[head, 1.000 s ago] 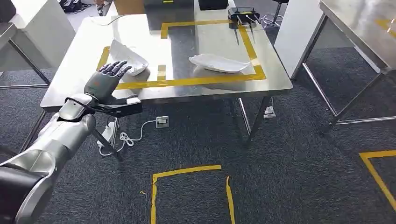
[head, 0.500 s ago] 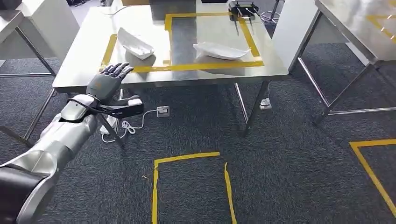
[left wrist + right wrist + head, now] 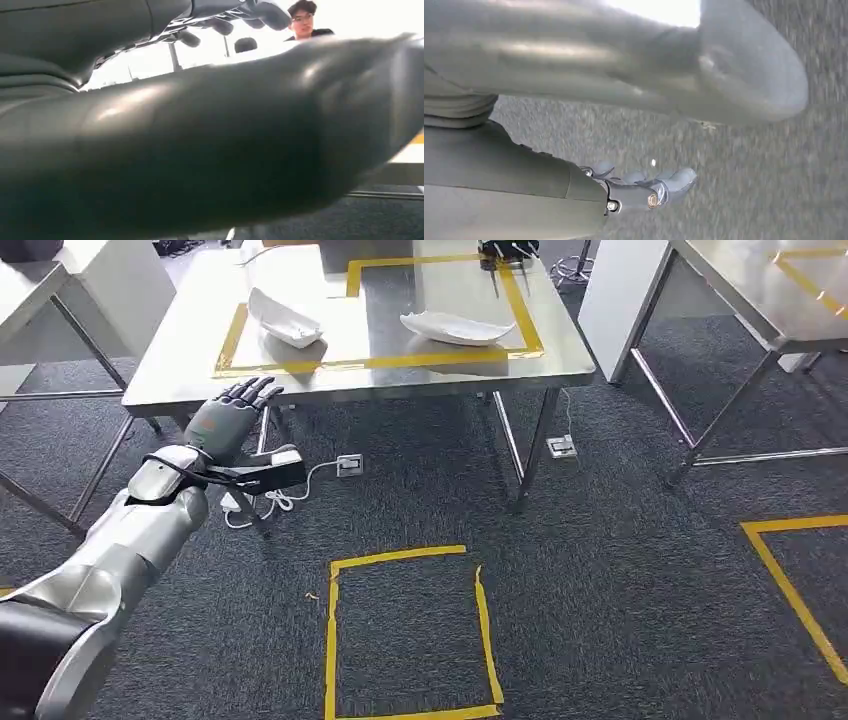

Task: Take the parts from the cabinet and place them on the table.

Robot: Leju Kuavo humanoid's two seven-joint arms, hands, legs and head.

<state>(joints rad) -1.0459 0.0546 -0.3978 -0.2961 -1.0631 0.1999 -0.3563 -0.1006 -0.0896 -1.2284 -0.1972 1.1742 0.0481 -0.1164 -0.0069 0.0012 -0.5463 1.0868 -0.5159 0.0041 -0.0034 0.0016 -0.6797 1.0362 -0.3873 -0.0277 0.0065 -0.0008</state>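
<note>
Two white moulded parts lie on the steel table (image 3: pixel 400 382) inside a yellow tape frame: one part (image 3: pixel 285 320) at the left, the other part (image 3: pixel 455 328) at the right. My left hand (image 3: pixel 228 418) is raised in front of the table's near edge, below the left part and apart from it, fingers spread and holding nothing. In the left wrist view its thumb (image 3: pixel 210 145) looms large and the fingers (image 3: pixel 235 17) stretch out bare. My right hand (image 3: pixel 644 186) hangs over the grey carpet with its fingers out and nothing in it.
A yellow tape square (image 3: pixel 410 630) marks the carpet in front of me. A power strip and white cable (image 3: pixel 345 465) lie under the table. A second steel table (image 3: pixel 740 300) stands at the right, a white block (image 3: pixel 120 280) at the left. A person (image 3: pixel 305 20) stands beyond the table.
The whole picture has shifted: the table now sits higher and farther off, so the camera has moved back. My left arm keeps the same raised pose.
</note>
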